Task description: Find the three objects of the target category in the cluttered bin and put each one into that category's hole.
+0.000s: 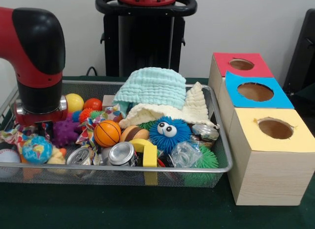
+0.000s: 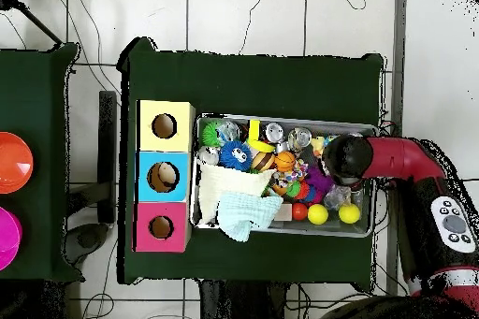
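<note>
Wire-mesh bin (image 1: 147, 168) sits on the green tabletop (image 1: 98, 209), packed w/ clutter. Mid-bin: orange mini basketball (image 1: 107, 133), blue fuzzy toy w/ googly eyes (image 1: 169, 133) just beside it, small toy hamburger (image 1: 134, 133) between the two. Front edge: two crushed cans (image 1: 121, 154), a yellow block (image 1: 146, 151), clear crumpled plastic (image 1: 185, 153), green spiky ball (image 1: 205, 160). Back of bin: pale blue cloth (image 1: 152, 88) lies on a cream cloth (image 1: 194, 107). Left end: yellow ball (image 1: 74, 102), purple spiky ball (image 1: 64, 132), globe-print ball (image 1: 36, 148), white baseball (image 1: 8, 157) at the corner. Beside the bin's right end, three wooden boxes in a row, each w/ a round hole on top: red (image 1: 240, 64), blue (image 1: 255, 91), yellow (image 1: 275, 128). Arm (image 1: 37, 56) comes down over the bin's left end; gripper is buried in the clutter, can't tell whether it's released or clenched.
</note>
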Action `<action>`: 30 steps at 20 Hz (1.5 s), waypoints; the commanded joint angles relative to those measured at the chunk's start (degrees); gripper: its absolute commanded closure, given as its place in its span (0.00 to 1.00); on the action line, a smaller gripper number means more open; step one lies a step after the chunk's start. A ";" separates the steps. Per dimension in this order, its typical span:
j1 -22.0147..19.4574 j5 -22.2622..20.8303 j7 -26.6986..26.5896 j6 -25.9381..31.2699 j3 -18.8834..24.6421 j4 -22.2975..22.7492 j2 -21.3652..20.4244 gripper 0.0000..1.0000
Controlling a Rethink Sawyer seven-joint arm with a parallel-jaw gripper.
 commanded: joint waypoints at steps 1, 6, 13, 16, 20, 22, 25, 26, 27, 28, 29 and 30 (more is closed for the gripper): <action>-0.53 -3.68 -17.75 8.58 -1.22 1.48 1.49 1.00; 0.00 -2.29 -16.85 10.44 -1.42 4.22 -2.33 1.00; 0.36 -0.97 -15.35 12.16 -1.45 8.47 -7.87 1.00; -0.13 -0.70 -15.27 12.50 -1.33 10.43 -10.43 1.00; -0.55 -0.98 -15.20 12.63 -1.14 11.48 -11.83 1.00; -0.68 -1.08 -14.93 12.38 -0.87 11.68 -11.59 1.00; -0.52 -1.12 -14.00 11.76 -0.45 11.99 -11.00 1.00; -0.31 -1.10 -13.51 11.57 -0.35 12.02 -10.80 1.00; -0.22 -0.98 -13.19 11.49 -0.29 12.23 -10.87 1.00; 0.00 -0.85 -13.02 11.68 -0.19 12.28 -10.92 1.00; 0.14 -0.68 -12.74 11.75 -0.16 12.62 -11.22 1.00; 0.30 -0.55 -12.31 11.58 -0.09 12.95 -11.42 1.00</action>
